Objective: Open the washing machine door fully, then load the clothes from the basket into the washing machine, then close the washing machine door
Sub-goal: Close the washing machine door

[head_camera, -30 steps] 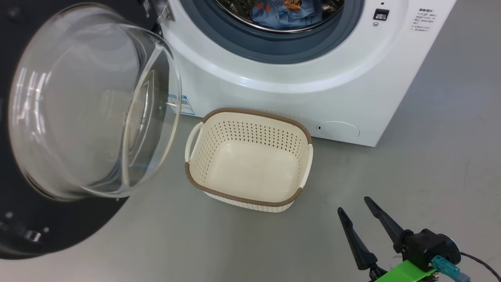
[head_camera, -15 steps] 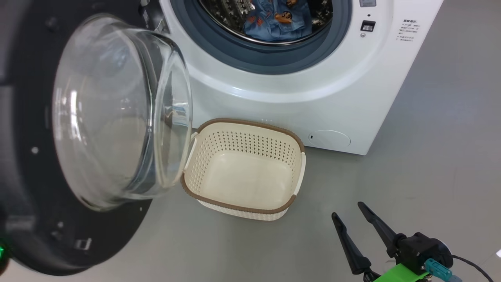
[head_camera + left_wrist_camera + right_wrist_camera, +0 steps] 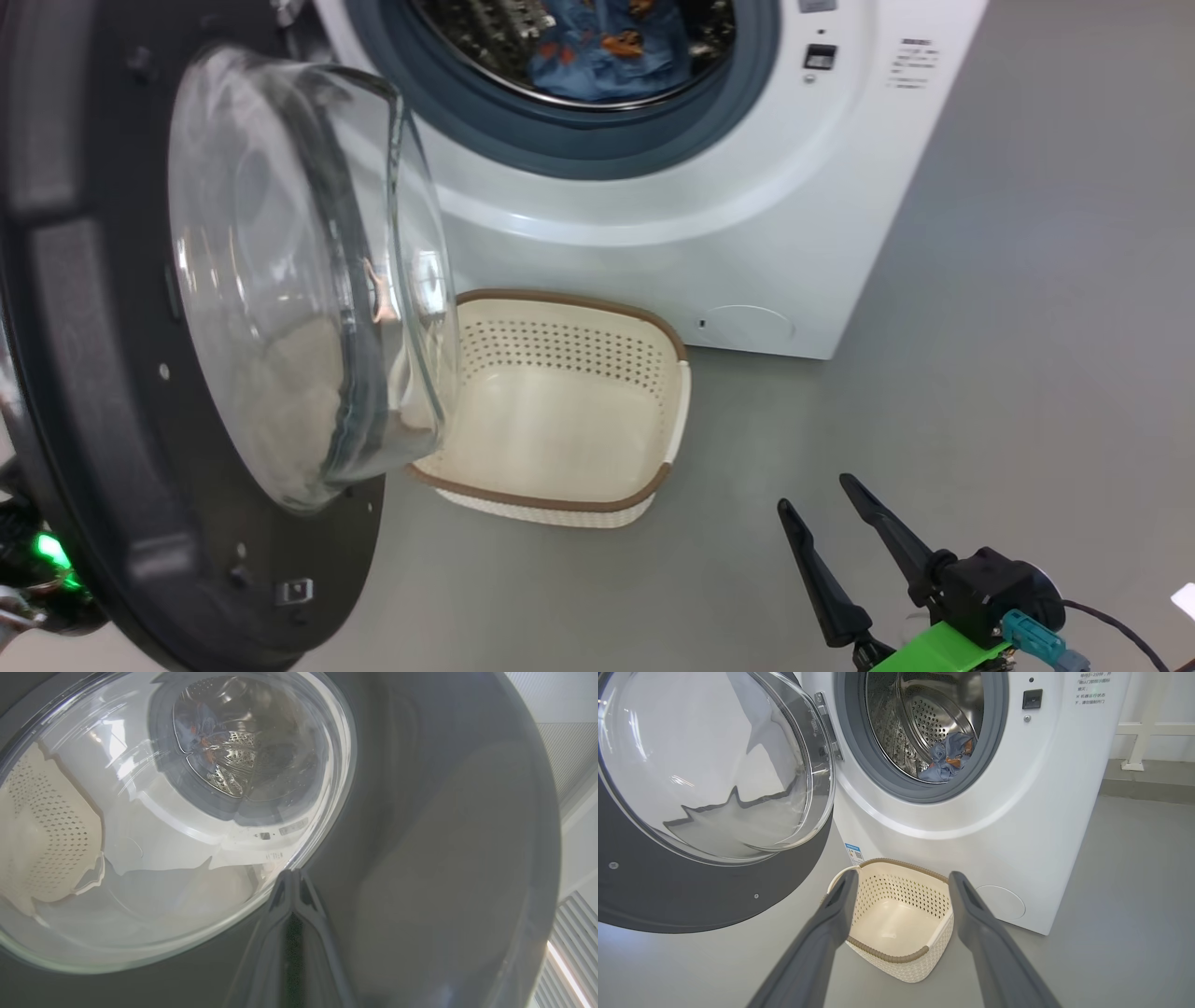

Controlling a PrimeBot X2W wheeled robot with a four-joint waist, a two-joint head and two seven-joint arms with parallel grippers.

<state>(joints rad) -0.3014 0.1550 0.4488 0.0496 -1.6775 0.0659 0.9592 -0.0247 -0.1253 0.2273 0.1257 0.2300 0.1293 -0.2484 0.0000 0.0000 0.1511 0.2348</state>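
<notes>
The washing machine door (image 3: 112, 373) overlaps the basket (image 3: 569, 347) on the floor (image 3: 980, 373) before the washing machine (image 3: 653, 243); the clothes (image 3: 607, 42) lie in the drum (image 3: 467, 47). Left gripper (image 3: 292, 877) jaws pressed together at the door; right gripper (image 3: 814, 491) jaws wide, free.

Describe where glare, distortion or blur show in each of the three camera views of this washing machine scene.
Head view: bright streaks of glare on the bulging glass window of the round black-rimmed door. Left wrist view: through that glass the perforated cream plastic basket looks warped; the shut left gripper is soft. Right wrist view: the open right gripper looks blurred, the big white washing machine sharp.
</notes>
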